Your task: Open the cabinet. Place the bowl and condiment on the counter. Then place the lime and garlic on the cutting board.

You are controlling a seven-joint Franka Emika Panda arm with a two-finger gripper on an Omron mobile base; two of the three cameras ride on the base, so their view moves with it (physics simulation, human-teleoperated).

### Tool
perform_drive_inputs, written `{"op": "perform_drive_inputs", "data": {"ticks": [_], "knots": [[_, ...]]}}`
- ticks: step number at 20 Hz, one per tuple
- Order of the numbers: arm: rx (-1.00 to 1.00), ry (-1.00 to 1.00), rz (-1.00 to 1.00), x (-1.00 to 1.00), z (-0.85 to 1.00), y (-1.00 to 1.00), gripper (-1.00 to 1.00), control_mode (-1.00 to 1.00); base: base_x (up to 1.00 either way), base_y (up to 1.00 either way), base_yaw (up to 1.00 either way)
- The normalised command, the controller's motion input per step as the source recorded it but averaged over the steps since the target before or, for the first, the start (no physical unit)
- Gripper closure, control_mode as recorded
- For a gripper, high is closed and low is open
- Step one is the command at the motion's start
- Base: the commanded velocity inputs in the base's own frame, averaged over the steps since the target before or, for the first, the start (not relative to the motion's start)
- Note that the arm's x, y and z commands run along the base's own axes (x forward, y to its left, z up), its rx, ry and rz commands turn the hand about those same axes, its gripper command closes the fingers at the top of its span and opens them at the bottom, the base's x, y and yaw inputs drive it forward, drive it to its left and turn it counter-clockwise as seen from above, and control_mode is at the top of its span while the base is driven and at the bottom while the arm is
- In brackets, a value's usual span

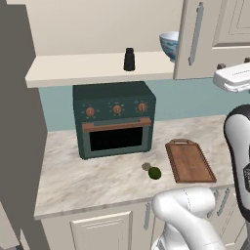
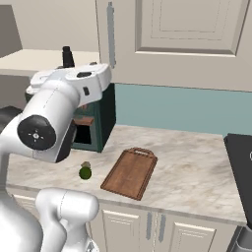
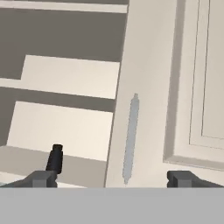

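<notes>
The cabinet's left half stands open and its lower shelf (image 1: 88, 68) is bare to view. On that shelf stands the black condiment (image 1: 129, 59) and, further right, the blue-patterned bowl (image 1: 169, 44), half hidden behind the right door (image 1: 215, 34). That door's grey bar handle (image 3: 130, 140) rises straight ahead of my gripper (image 3: 113, 179), which is open and holds nothing. In the hand view the condiment (image 3: 55, 158) stands just above the left fingertip (image 3: 41, 178). Down on the counter (image 1: 97, 178), the lime (image 1: 155, 173) and garlic (image 1: 146, 166) lie side by side left of the cutting board (image 1: 189, 160).
A dark green toaster oven (image 1: 114, 119) stands on the counter under the shelf, left of the board. A dark appliance (image 2: 241, 167) sits at the counter's right end. A tall grey panel (image 1: 19, 122) fills the left edge of the left base view.
</notes>
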Motion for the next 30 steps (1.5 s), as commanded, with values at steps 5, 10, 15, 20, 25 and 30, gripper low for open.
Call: {"op": "perform_drive_inputs", "data": {"ticks": [5, 10, 15, 20, 25, 30], "knots": [[0.00, 0.18, -0.04, 0.30, 0.01, -0.03, -1.00, -1.00, 0.00, 0.00, 0.00], [0.01, 0.01, -0.06, 0.26, 0.00, -0.11, -1.00, -1.00, 0.00, 0.00, 0.00], [0.00, 0.00, -0.06, 0.30, 0.00, -0.01, -1.00, -1.00, 0.00, 0.00, 0.00], [0.00, 0.00, -0.05, 0.39, 0.00, 0.00, -1.00, -1.00, 0.00, 0.00, 0.00], [0.00, 0.01, -0.01, 0.42, 0.00, 0.00, -1.00, -1.00, 0.00, 0.00, 0.00], [0.00, 0.04, 0.00, 0.45, 0.00, 0.00, -1.00, -1.00, 0.00, 0.00, 0.00]]}}
